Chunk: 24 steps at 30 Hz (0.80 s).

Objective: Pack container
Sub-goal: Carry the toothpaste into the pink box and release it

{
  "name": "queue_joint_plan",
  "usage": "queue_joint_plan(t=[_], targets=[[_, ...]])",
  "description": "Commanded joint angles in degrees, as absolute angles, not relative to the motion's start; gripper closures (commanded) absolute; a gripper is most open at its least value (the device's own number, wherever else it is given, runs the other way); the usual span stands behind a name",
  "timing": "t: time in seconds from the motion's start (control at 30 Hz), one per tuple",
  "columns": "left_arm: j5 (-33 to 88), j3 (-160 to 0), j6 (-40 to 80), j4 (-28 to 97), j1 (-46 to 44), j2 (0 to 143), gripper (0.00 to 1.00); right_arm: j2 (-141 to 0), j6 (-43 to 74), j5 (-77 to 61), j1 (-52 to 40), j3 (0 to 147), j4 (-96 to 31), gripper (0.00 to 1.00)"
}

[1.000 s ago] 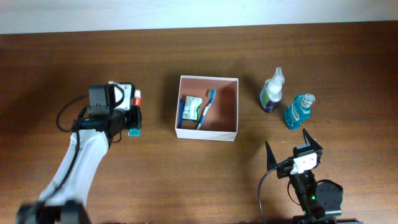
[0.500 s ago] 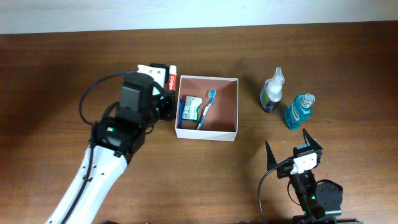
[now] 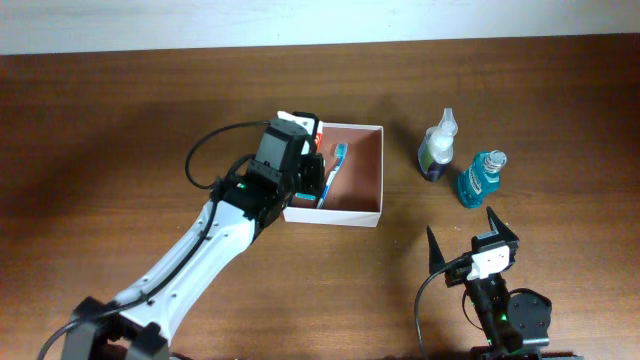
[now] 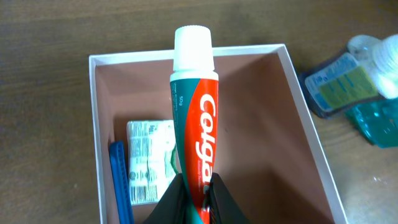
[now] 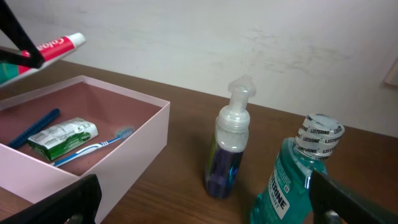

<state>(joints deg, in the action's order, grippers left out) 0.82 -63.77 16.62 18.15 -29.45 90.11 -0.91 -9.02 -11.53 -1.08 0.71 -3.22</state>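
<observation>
Over the container (image 4: 264, 134), the left jaws clamp a toothpaste tube (image 4: 198, 124); the right jaws stand apart.

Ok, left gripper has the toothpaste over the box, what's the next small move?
Probably lower the toothpaste into the container's left half, then open the left gripper. The tube hangs above the box, and the green packet lies on the left side.

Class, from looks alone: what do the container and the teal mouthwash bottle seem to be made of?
The container: probably cardboard, matte; thin flat walls, sharp corners, no shine. The mouthwash bottle: likely clear plastic, glossy; the teal liquid shows through.
</observation>
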Motion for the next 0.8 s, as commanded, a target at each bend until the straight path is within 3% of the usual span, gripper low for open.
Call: queue_joint_plan(t=[0.0,0.67,0.77], targets=[[-0.91,-64.58,17.45,17.1,-29.47,92.58,0.99,-0.51,-8.78,-11.4,-0.62,0.32,-3.27,0.02],[-5.37,-64.55,21.04,17.17,-29.52,100.4,0.99,-0.51,-8.78,-11.4,-0.62,0.32,-3.29,0.02],[-5.41,-64.55,21.02,17.17,-29.58,100.4,0.94,-0.51,-8.78,-11.4,-0.62,0.32,-3.29,0.02]])
